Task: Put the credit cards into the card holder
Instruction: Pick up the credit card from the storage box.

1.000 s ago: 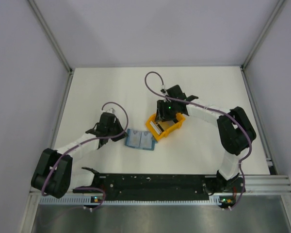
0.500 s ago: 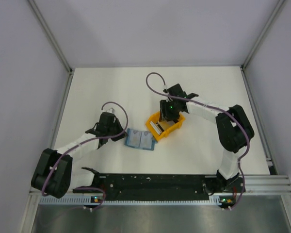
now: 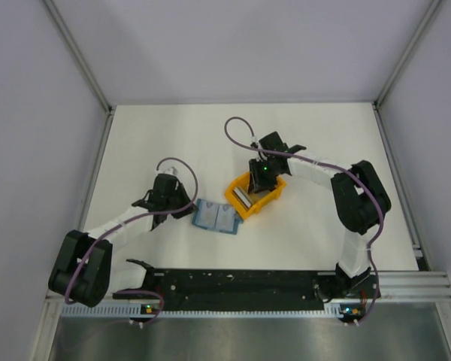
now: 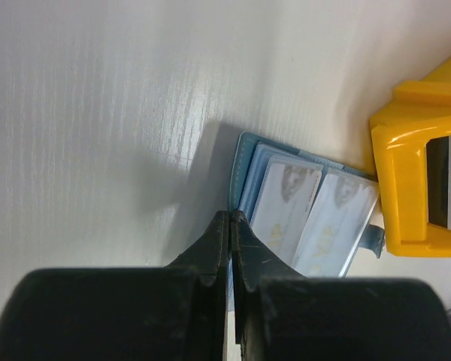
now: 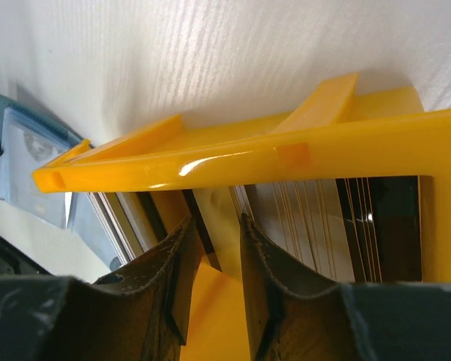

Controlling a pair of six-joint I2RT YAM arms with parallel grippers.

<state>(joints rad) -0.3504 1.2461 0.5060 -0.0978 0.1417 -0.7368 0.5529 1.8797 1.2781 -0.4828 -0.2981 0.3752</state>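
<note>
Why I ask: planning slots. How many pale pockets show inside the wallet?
2, side by side: one pocket by the left gripper, the other nearer the orange rack. More may be hidden.

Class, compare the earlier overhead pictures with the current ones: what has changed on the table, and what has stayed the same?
The right gripper has dipped slightly deeper into the orange rack beside the credit cards. Its jaws have narrowed, though a gap remains, and no card is visibly held. The left gripper stays shut at the edge of the card holder, which lies open as before.
</note>
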